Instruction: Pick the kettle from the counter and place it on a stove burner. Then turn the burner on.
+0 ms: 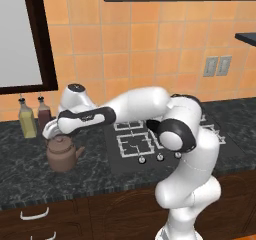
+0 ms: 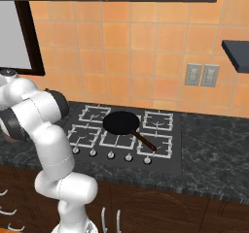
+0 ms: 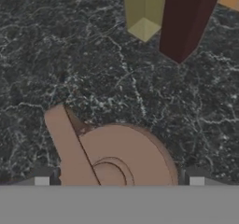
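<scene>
The small brown kettle (image 1: 62,155) stands upright on the dark marbled counter (image 1: 25,176), left of the stove (image 1: 150,140). My gripper (image 1: 54,134) hangs just above its lid and handle at the end of the arm, which stretches out to the left. The hand view looks straight down on the kettle (image 3: 126,155), with its arched handle (image 3: 70,148) to the left of the lid. There the gripper (image 3: 119,182) is open, and one fingertip (image 3: 42,181) shows on each side of the kettle's body without touching it. The burners (image 2: 95,113) have knobs (image 2: 110,155) along the stove's front edge.
A yellow bottle (image 1: 27,120) and a dark red bottle (image 1: 44,115) stand by the wall just behind the kettle, and both show in the hand view as the yellow bottle (image 3: 144,8) and the red bottle (image 3: 186,17). A black frying pan (image 2: 121,123) covers the middle burners. A hood hangs overhead.
</scene>
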